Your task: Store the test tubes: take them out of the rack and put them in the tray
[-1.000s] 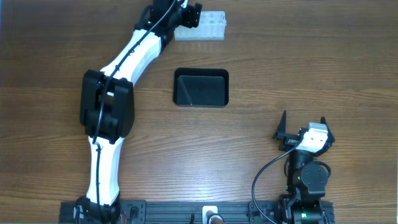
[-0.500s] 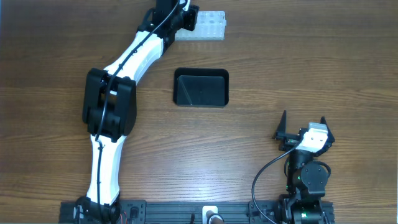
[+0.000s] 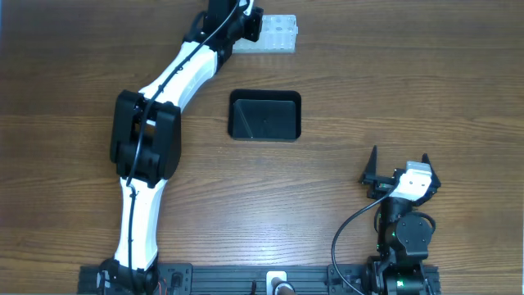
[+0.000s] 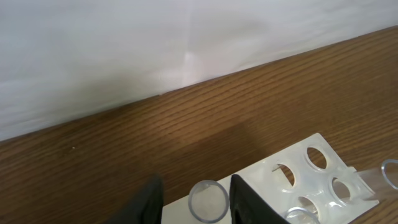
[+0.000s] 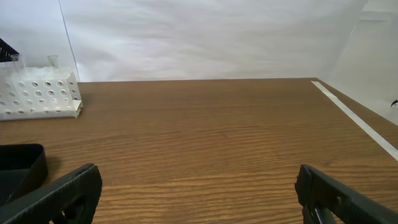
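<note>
The white test tube rack (image 3: 277, 34) stands at the table's far edge, also seen as the rack (image 4: 267, 186) and the rack (image 5: 37, 93), where two clear tubes (image 5: 16, 61) stick up from it. My left gripper (image 3: 246, 24) is over the rack's left end. In its wrist view the left gripper (image 4: 198, 193) has its fingers drawn in on either side of a clear test tube (image 4: 209, 183), rim up. The black tray (image 3: 264, 95) lies nearer, in the middle. My right gripper (image 3: 399, 166) is open near its base, holding nothing.
A white wall runs just behind the rack. Another tube rim (image 4: 392, 169) shows at the rack's far end. The tray's corner (image 5: 22, 165) lies ahead of the right gripper (image 5: 199, 186), with bare wood and a pale strip (image 5: 357, 121) beyond.
The left arm has shifted slightly, its gripper creeping a little nearer and to the right over the rack's end. The right arm has not moved.
</note>
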Controlling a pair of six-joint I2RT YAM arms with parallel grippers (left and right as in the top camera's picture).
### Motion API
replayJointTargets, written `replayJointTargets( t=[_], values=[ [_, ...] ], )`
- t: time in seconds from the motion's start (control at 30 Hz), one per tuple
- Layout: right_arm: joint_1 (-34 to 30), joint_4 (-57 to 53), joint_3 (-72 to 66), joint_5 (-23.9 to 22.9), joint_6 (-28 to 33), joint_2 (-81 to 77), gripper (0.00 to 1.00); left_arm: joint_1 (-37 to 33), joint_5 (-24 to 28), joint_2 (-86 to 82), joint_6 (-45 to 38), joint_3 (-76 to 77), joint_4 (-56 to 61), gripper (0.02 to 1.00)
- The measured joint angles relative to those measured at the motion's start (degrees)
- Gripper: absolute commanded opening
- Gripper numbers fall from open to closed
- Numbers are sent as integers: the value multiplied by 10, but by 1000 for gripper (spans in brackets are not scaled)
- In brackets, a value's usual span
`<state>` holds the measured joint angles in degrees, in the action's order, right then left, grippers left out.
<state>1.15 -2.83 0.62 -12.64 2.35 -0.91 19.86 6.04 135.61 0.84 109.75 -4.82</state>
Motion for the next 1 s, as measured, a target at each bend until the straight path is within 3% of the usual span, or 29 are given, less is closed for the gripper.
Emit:
replayJointTargets(
  t=[0.4, 1.0],
  values=[
    [0, 0, 0, 0, 0, 0, 993, 0, 1, 0, 0, 0, -1, 180],
    [0, 0, 0, 0, 1, 0, 991, 6, 1, -5, 0, 0, -16, 148]
  ],
)
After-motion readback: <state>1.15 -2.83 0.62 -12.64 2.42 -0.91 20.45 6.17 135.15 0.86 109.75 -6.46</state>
